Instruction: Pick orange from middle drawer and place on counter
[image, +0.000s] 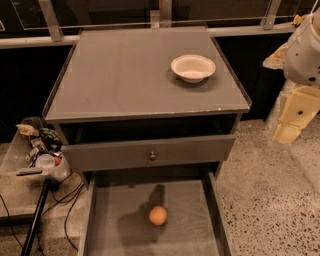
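At 9 o'clock you have a bin (30, 155) of clutter on the floor, then the counter (120, 75) in the middle with 1 white bowl (193, 67) near its 2 o'clock corner. At 6 o'clock the middle drawer (115, 220) stands pulled out, and the orange (158, 215) rests near the centre of its floor, touching no wall. At 3 o'clock the gripper (290, 125) hangs beside the counter, well apart from the orange; it is wide open.

Speckled terrazzo flr (265, 200); dark wall (27, 75) behind; clutter bin (30, 150) L.
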